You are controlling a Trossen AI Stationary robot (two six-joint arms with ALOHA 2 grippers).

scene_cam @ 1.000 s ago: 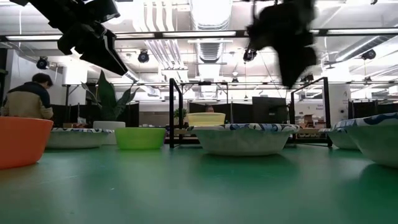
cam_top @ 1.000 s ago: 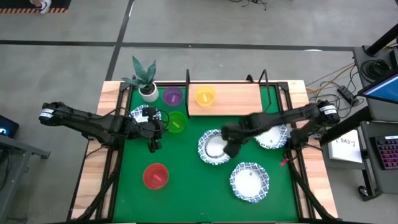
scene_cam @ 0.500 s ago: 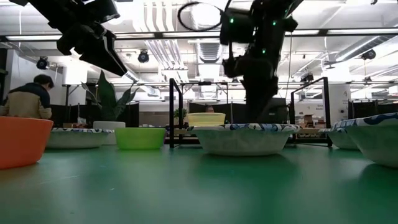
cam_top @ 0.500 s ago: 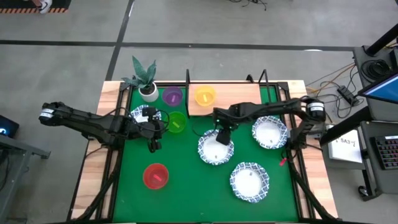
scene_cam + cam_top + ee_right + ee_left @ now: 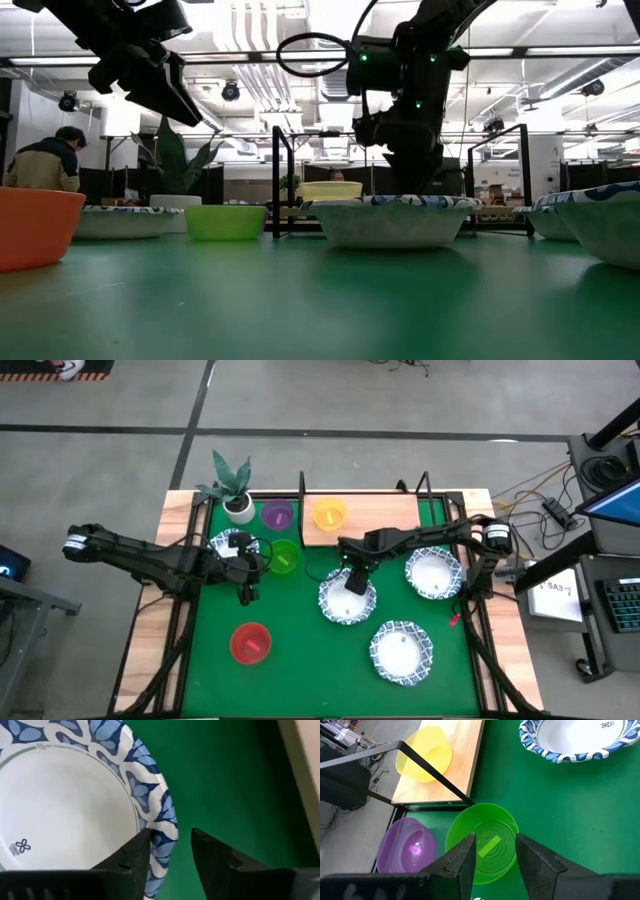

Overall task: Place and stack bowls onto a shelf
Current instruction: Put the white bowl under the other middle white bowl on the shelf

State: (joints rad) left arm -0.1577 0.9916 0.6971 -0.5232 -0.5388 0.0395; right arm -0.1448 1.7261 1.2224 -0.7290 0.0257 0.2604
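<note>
1. The right gripper (image 5: 350,582) is down at the rim of the middle white bowl (image 5: 347,597). Its wrist view shows one finger inside and one outside the blue-patterned edge, with a sliver of gap on each side, so the claw straddles the rim but is not visibly clamped on it.
2. That bowl sits on the green mat (image 5: 300,650) just near of the shelf (image 5: 375,520); a narrow strip of mat separates its far rim from the board's near edge.
3. Two more white bowls lie apart from it: one to the right (image 5: 434,573) near the mat's right edge, one nearer and to the right (image 5: 401,652).
4. The shelf board carries a yellow bowl (image 5: 329,514) at its left end; the rest of the board to the right is bare wood between the black uprights.
5. The left gripper (image 5: 248,588) hovers, claw released and holding nothing, just above and near of the green bowl (image 5: 482,842).
6. A purple bowl (image 5: 276,515) stands just far of the green one, beside the potted plant (image 5: 236,490); another patterned bowl (image 5: 228,544) lies under the left arm.
7. The red bowl (image 5: 250,643) stands alone at near left, open mat around it.
</note>
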